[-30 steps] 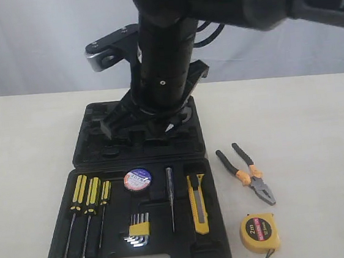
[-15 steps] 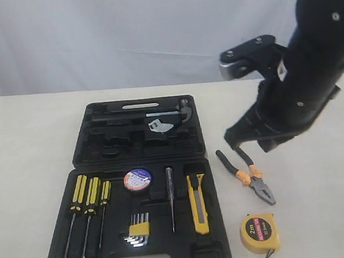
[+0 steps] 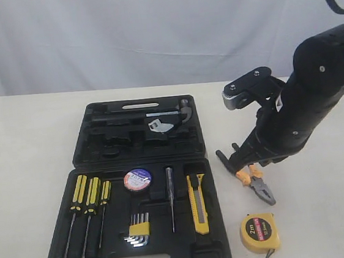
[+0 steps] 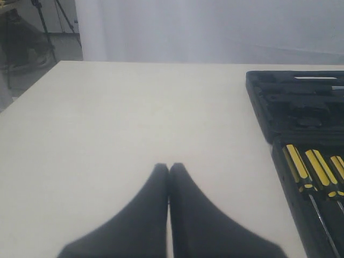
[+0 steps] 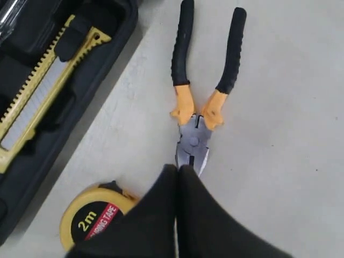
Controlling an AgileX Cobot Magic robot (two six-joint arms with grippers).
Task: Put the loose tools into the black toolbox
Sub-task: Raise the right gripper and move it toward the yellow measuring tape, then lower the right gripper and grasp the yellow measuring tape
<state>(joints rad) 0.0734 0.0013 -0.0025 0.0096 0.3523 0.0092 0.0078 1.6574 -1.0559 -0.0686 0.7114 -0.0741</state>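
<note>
Pliers [image 5: 192, 141] just ahead of right hand [image 5: 176, 168].

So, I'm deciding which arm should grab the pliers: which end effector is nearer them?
Right. The right end effector is shut, just by the metal head of the pliers. The left end effector is over the table on the other side of the black toolbox, far from them.
</note>
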